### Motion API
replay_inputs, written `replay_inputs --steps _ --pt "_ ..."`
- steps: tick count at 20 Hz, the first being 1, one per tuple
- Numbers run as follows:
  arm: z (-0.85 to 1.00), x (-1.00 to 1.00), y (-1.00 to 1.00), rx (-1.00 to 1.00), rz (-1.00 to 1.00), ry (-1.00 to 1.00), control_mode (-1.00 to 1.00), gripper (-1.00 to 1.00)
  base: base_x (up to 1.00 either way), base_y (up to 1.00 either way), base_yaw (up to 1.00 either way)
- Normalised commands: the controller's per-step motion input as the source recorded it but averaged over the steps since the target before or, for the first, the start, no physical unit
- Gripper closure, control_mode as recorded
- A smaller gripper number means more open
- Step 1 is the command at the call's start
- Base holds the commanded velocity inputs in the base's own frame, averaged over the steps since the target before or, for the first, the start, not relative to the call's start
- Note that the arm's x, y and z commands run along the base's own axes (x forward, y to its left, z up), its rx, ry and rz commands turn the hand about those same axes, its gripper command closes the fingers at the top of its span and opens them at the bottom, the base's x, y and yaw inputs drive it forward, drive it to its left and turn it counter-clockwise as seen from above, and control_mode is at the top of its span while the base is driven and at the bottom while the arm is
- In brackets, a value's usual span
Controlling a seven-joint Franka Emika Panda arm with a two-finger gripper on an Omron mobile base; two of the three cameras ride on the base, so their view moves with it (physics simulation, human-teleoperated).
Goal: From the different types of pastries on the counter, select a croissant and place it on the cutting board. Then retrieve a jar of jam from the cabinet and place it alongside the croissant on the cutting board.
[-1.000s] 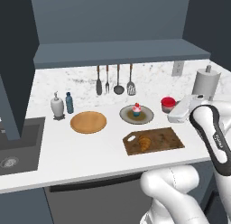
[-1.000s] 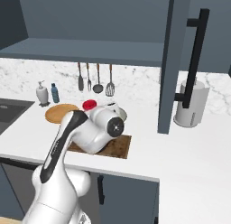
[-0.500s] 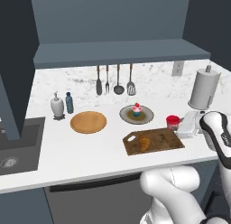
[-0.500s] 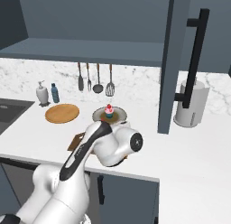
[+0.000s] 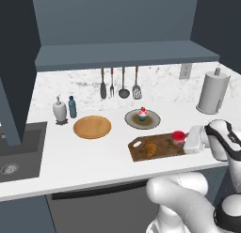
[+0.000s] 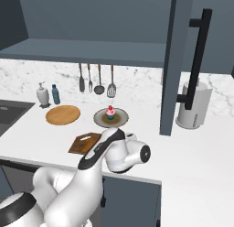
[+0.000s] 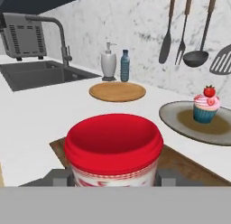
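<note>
Jar of jam (image 7: 113, 151) gripped between pincer (image 7: 113, 177) fingers, over cutting board (image 5: 160, 150), beside croissant (image 5: 150, 147)

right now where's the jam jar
In the left base view the jam jar is at the right end of the cutting board, right of the croissant, gripped by the end effector.

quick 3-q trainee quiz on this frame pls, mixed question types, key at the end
1. True or false: the croissant lies on the cutting board.
2. What is the gripper shut on? A) blue bottle B) jar of jam C) cupcake
3. What does the cupcake sit on?

Key: 1 true. 2 B, at the board's right end. 3 the grey plate, behind the board.
</note>
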Motion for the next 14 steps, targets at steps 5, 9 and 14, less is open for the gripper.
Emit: replay_inputs --steps 5,9,14 --pt "-0.40 0.46 -0.23 0.01 0.08 0.00 -1.00 1.00 0.00 0.00 0.00" --pt "-0.24 0.44 -0.29 0.03 0.09 0.01 -1.00 1.00 0.00 0.00 0.00" --pt "-0.30 0.20 -0.20 0.03 0.09 0.00 -1.00 1.00 0.00 0.00 0.00"
